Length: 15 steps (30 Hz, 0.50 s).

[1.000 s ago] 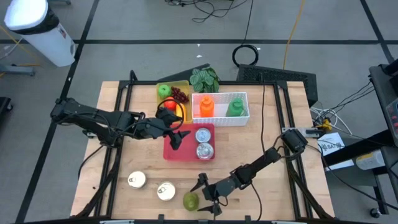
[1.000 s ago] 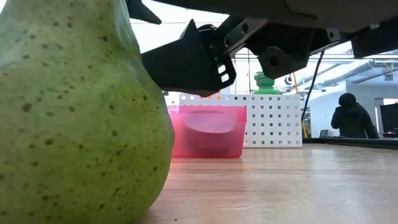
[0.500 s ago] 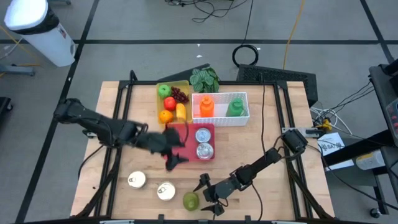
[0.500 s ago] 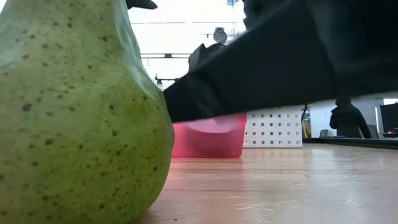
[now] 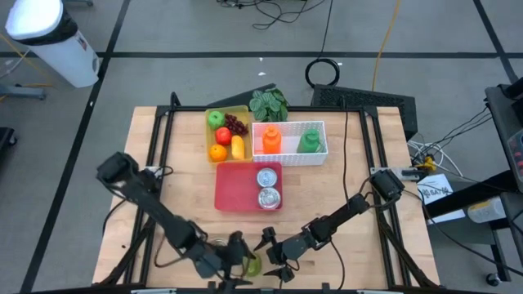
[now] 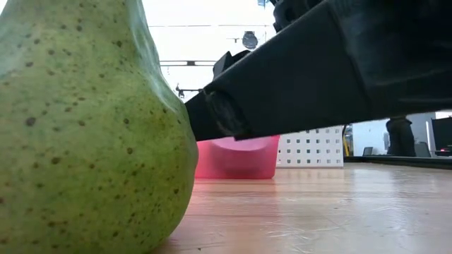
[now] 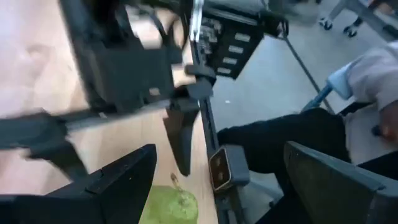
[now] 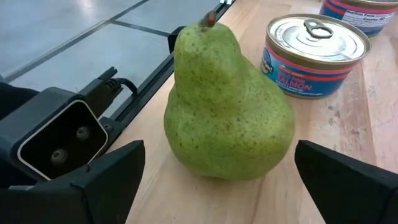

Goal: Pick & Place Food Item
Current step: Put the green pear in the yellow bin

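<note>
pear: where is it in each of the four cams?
High view: pear at the table's front edge, between the left end effector and the right end effector.
Low view: pear fills the left side, upright on the wood.
Left wrist view: pear at bottom centre.
Right wrist view: pear centre, upright.
Shared landmark: pink bin, also behind the pear in the low view.

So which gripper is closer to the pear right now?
Left, narrowly. The left gripper is open right over the pear, covering part of it in the high view. The right gripper is open beside the pear, its fingers facing it.
</note>
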{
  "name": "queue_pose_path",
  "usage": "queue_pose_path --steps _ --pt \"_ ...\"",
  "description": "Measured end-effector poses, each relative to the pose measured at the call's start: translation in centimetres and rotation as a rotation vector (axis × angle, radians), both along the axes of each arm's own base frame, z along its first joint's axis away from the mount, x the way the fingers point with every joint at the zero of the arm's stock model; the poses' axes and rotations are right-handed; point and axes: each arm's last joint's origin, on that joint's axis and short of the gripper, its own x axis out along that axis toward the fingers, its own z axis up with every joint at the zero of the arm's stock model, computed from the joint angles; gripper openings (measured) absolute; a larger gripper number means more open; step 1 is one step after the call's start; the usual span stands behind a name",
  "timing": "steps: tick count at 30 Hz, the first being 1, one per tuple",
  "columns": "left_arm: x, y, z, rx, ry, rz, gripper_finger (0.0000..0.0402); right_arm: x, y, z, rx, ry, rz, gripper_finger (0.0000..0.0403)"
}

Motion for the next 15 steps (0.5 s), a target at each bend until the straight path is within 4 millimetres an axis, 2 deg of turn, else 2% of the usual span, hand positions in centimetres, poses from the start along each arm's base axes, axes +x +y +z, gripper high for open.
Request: queue_pose_path --steps 6,15 --pt "0.9 -0.6 -2.7 0.015 0.028 0.008 0.0365 0.2 -0.3 0.0 0.006 0.0 -0.009 0.0396" --pt "1.4 0.0 -3.5 0.021 0.085 -0.015 0.0365 0.2 -0.3 0.1 0.008 -0.005 -0.009 0.0396"
